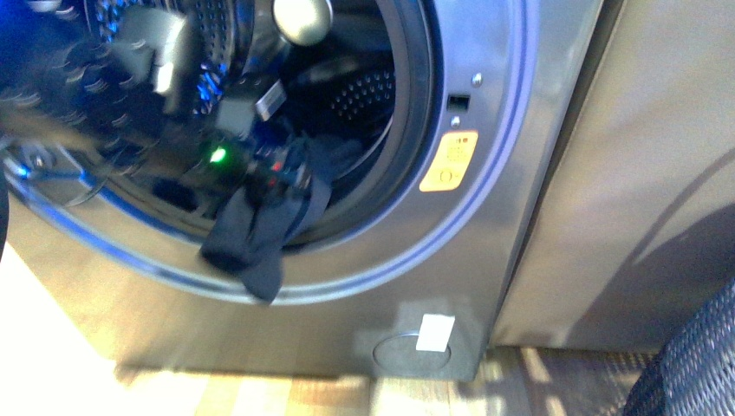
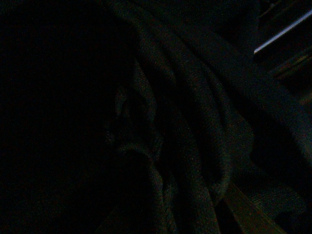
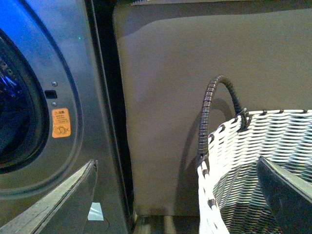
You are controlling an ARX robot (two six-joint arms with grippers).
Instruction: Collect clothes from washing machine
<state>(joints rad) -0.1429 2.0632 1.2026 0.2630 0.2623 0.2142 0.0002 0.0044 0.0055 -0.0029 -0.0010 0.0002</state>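
One navy garment (image 1: 256, 238) hangs over the washing machine (image 1: 485, 225) drum lip by the blurred left arm (image 1: 269, 173), its jaws unreadable; left wrist view dark; right jaws wide apart, empty

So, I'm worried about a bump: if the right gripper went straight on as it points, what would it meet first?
Probably the flat beige panel between the machine and the basket; the open right gripper points at it. Depth is unclear.
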